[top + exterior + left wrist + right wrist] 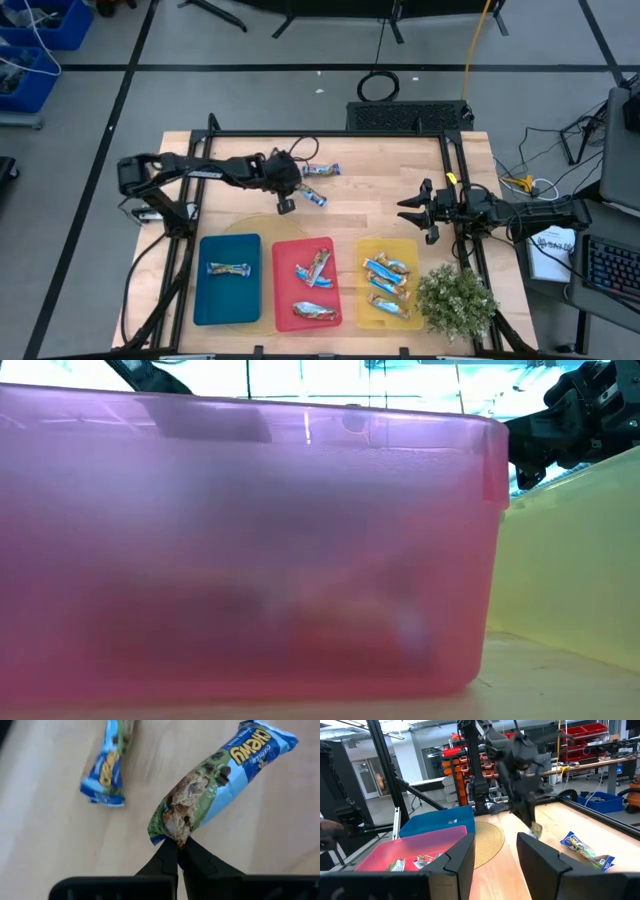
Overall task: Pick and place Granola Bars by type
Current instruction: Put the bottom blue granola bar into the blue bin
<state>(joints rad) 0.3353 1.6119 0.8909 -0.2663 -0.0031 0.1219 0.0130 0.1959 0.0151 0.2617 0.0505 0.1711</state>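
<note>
The left gripper (pixel 177 845) pinches 1 granola bar (pixel 220 775) by its end, behind the red tray (pixel 283 290), for sorting. The right gripper (pixel 415 212) waits, fingers apart.

Three flat trays are sitting side by side on the tabletop (pixel 380 170): one blue tray (pixel 228 297), one red tray (pixel 283 285), one yellow tray (pixel 365 300).

Ten granola bars are showing in the high view. One bar (pixel 229 268) is lying in the blue tray, three in the red, at (pixel 315 268) and (pixel 313 311), and four in the yellow, at (pixel 386 267), (pixel 386 285) and (pixel 390 306). Two more, at (pixel 322 171) and (pixel 312 195), are outside the trays.

One small green plant (pixel 455 300) is standing beside the yellow tray.

Two arms are reaching in, each carrying one pincer.
</note>
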